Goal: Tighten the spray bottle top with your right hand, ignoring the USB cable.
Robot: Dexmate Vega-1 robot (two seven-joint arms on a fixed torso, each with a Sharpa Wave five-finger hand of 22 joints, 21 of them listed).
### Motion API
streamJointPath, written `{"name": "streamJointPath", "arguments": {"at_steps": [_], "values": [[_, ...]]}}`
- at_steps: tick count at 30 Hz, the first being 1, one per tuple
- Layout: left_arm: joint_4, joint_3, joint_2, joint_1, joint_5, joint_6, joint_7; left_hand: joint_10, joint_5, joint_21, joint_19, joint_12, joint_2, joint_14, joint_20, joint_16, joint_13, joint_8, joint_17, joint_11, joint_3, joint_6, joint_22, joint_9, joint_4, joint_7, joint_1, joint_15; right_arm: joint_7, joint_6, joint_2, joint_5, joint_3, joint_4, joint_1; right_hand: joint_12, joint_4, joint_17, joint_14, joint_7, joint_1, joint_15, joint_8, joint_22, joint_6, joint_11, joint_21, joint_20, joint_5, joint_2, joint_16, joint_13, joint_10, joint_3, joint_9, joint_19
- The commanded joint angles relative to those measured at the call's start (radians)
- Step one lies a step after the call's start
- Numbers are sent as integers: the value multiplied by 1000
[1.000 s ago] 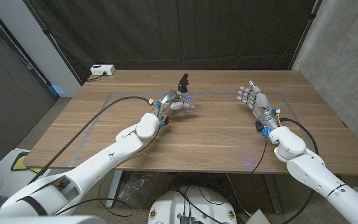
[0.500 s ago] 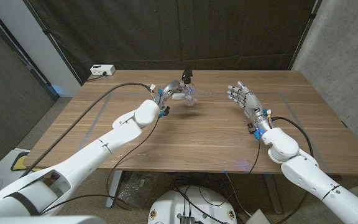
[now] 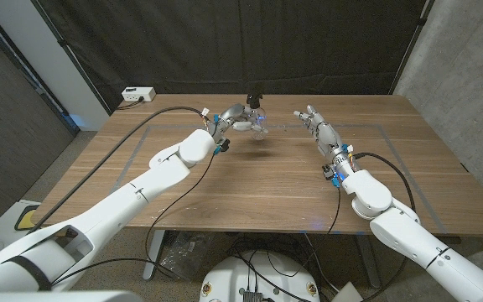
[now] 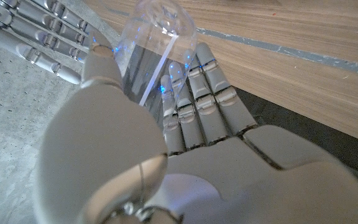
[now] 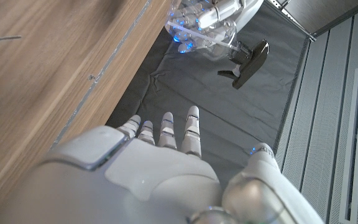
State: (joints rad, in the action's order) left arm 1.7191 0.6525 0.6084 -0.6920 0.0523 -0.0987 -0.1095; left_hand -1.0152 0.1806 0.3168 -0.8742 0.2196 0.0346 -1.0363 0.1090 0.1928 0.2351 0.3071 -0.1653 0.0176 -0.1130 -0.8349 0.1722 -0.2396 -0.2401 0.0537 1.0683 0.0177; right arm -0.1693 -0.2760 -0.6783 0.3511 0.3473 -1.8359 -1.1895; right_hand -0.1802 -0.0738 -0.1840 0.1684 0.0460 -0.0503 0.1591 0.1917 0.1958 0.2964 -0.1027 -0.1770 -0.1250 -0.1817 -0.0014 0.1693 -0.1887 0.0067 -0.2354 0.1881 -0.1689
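A clear spray bottle (image 3: 257, 126) with a black trigger top (image 3: 254, 101) hangs above the far middle of the table, gripped around its body by my left hand (image 3: 235, 118). In the left wrist view the fingers (image 4: 194, 93) wrap the transparent bottle (image 4: 156, 43). My right hand (image 3: 315, 126) is open with fingers spread, a short way to the right of the bottle and apart from it. The right wrist view has that hand (image 5: 166, 158) low in the picture with the bottle (image 5: 204, 31) and its black top (image 5: 244, 65) beyond the fingertips.
A strip of grey tape (image 3: 283, 127) lies on the wooden table (image 3: 250, 193) near the far edge, between the two hands. A white power strip (image 3: 137, 95) sits at the far left corner. Dark curtain hangs behind the table.
My left hand has lifted the bottle up. My right hand has moved left toward the bottle, still open.
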Motion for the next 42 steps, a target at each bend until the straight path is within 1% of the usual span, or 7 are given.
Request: {"name": "streamJointPath", "arguments": {"at_steps": [1,9,13,17,20,26,42], "values": [[35,12,13,5,-22,11,65,-133,-4,-2,-12,6,129,-157,8,-2,5,0,-4,-118,-185,-227,3,-2,119,13,130,152,-23,82,3,-69,59,-58,63,3,9,-5,89,-4,20,-4,-2,4,-14,4,-1,-5,-7,-8,1,-1,-62,16,5,-157],[32,23,2,15,-22,6,79,-128,-4,-6,-10,5,128,-158,6,-3,10,-1,-4,-118,-191,-226,3,-4,120,9,129,150,-11,121,-1,-67,73,-64,85,-1,25,-8,133,25,39,-7,14,4,22,14,-5,-2,-12,-18,5,-1,-112,35,5,-211],[11,35,-8,30,-31,9,103,-129,-4,-6,-13,6,128,-161,7,-3,12,-2,-4,-120,-194,-226,3,-6,121,10,128,152,8,141,-6,-50,78,-64,99,-4,34,-8,147,28,46,9,15,4,30,-19,-8,-9,-16,-22,8,0,-130,46,4,-231],[4,45,-12,37,-29,7,114,-130,-4,-7,-17,6,127,-162,9,-4,14,-3,-4,-118,-197,-223,3,-8,122,15,127,152,9,131,0,-46,81,-53,108,-5,37,-8,149,35,47,14,14,4,31,-27,-9,-13,-17,-24,9,1,-135,50,4,-239],[0,51,-14,43,-26,4,119,-129,-3,-8,-16,6,127,-159,9,-5,16,-3,-4,-117,-199,-223,3,-10,123,14,127,151,11,114,4,-49,83,-43,114,-5,40,-8,152,55,47,14,11,4,26,-20,-11,-15,-18,-25,11,1,-143,54,3,-242],[-20,61,-25,54,-28,10,130,-129,-3,-13,-11,6,126,-154,6,-7,18,-4,-4,-119,-204,-224,4,-11,123,14,126,150,21,93,14,-51,92,-27,131,-4,49,-7,174,76,45,-6,9,4,25,24,-16,-11,-22,-24,9,2,-171,62,3,-251],[-52,83,-53,85,-6,59,138,-127,-3,-21,-9,5,125,-154,5,-8,25,-8,-4,-120,-215,-223,4,-13,126,11,122,148,56,108,4,-15,97,-18,145,-12,57,-7,177,74,42,-14,19,4,55,31,-21,-8,-26,-21,14,2,-174,68,3,-259]]}}
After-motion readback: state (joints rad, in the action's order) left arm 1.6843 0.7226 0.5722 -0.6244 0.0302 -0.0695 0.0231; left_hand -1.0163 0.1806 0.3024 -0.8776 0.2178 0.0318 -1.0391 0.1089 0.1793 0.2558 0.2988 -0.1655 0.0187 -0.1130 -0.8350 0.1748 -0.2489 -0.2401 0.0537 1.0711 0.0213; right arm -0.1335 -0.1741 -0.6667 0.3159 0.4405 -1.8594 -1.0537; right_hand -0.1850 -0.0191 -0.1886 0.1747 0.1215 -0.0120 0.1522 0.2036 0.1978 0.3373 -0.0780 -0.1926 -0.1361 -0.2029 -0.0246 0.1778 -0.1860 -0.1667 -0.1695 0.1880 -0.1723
